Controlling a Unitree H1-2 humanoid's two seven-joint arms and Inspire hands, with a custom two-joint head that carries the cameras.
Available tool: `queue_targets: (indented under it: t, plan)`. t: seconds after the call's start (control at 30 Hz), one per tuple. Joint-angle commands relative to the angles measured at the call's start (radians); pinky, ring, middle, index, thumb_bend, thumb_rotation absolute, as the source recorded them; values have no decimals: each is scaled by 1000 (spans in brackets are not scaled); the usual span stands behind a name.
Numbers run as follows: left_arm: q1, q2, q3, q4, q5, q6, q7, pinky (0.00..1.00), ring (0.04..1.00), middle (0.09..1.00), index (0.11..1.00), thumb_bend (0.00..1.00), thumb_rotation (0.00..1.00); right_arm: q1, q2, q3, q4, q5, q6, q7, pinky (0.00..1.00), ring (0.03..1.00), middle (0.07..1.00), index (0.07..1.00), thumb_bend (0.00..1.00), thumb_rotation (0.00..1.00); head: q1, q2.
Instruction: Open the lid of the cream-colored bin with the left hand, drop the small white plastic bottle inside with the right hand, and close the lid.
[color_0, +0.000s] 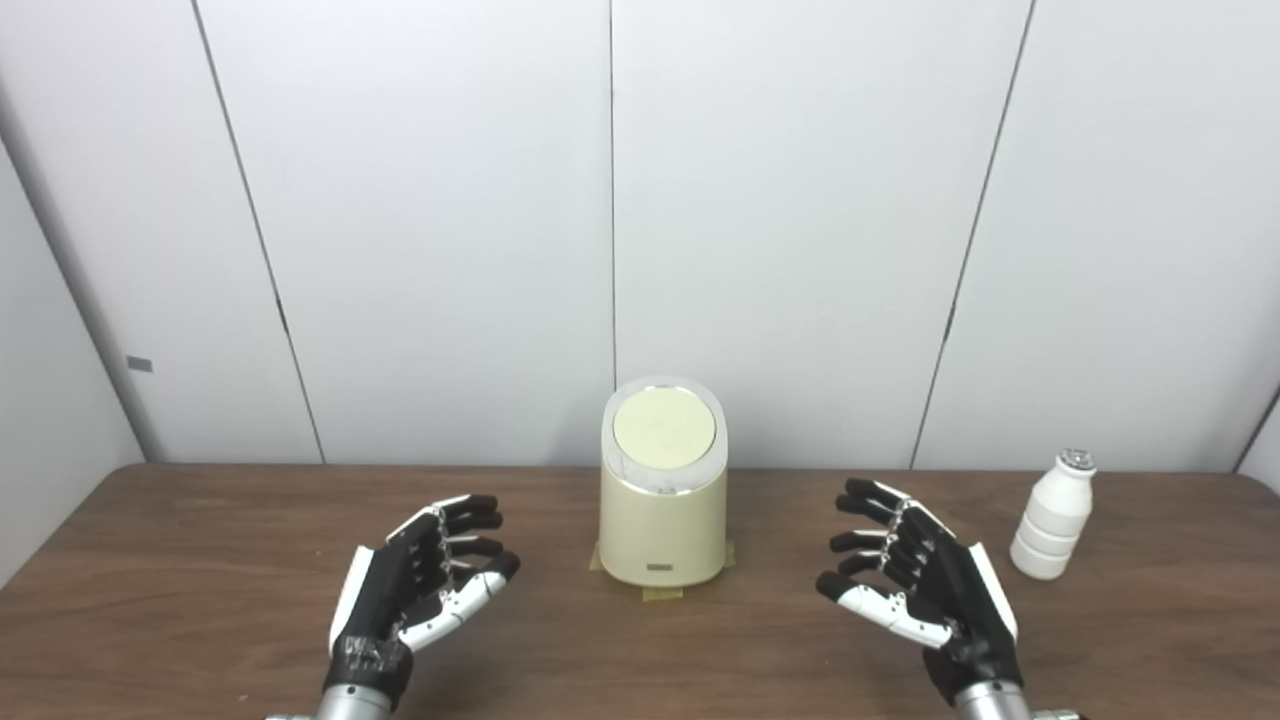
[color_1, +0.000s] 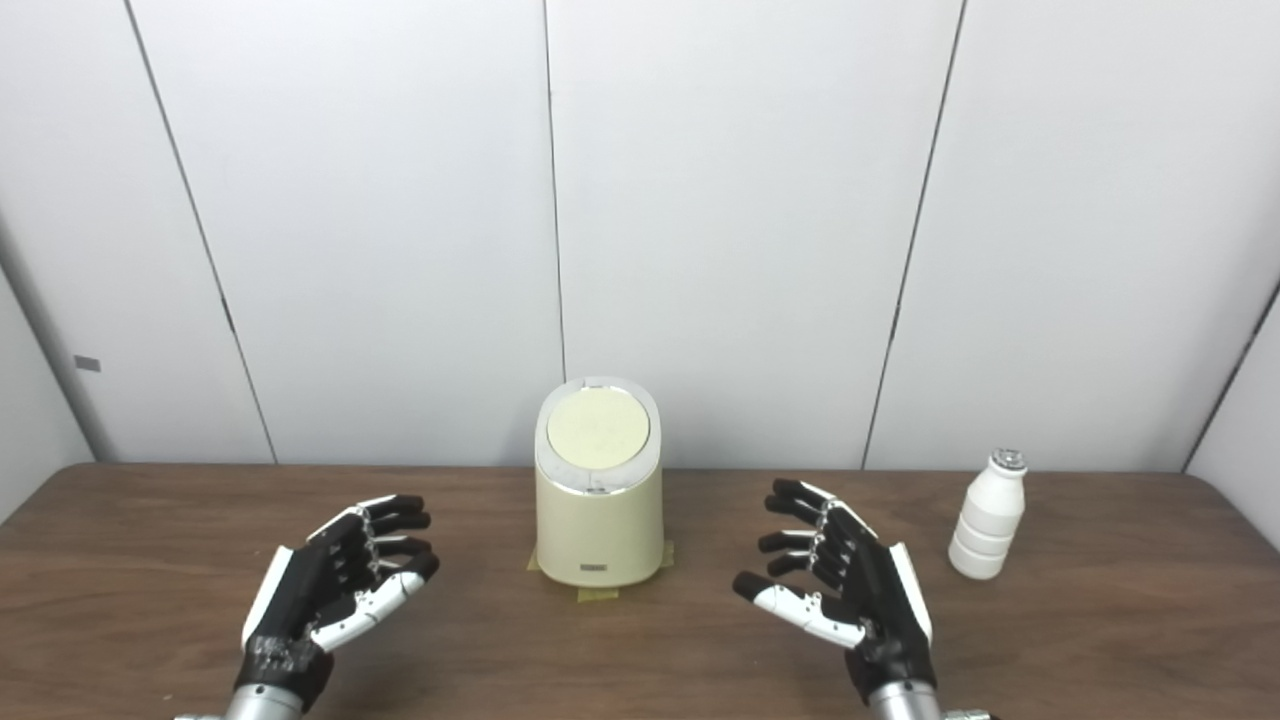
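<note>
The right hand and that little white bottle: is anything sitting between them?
No. Between the right hand and the bottle there is only bare brown table; both eye views show it. The bin stands on the hand's other side.

L hand (color_0: 420, 590): empty, fingers spread | R hand (color_0: 915, 585): empty, fingers spread, palms facing inward

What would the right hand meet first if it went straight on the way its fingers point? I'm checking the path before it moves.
Probably nothing on the table: the open right hand points up and left, passing right of the cream-coloured cylindrical bin. The small white plastic bottle stands off to its right, outside that line. Depth is uncertain.
</note>
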Motion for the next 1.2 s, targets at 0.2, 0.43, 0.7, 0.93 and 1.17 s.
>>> queue_targets:
  t: [0.2, 0.43, 0.7, 0.93, 1.17]
  plan:
    - [-40, 11, -3, -13, 4, -45, 1, 492, 635, 707, 723, 662, 188, -26, -4, -1, -25, 0, -22, 0, 495, 591, 735, 733, 817, 231, 0, 0]
    - [-39, 11, -4, -17, 2, -41, 0, 498, 638, 708, 725, 665, 194, -25, -1, -1, -35, 3, -15, 0, 487, 589, 734, 734, 818, 227, 0, 1]
    - [-34, -5, -3, -28, -16, -41, 4, 536, 678, 742, 766, 717, 283, -24, -8, -4, -34, 10, -22, 6, 492, 596, 739, 737, 814, 227, 0, 4]
    - [-54, -24, -9, -45, 10, -25, 22, 683, 841, 893, 905, 830, 430, -31, -16, -11, -17, 32, -40, 16, 495, 610, 741, 732, 821, 220, 7, 3]
    - [-160, -12, -26, -24, 97, 7, 53, 732, 822, 858, 903, 822, 435, -34, -20, -6, -15, 11, -44, 3, 487, 594, 735, 719, 812, 212, 10, 0]
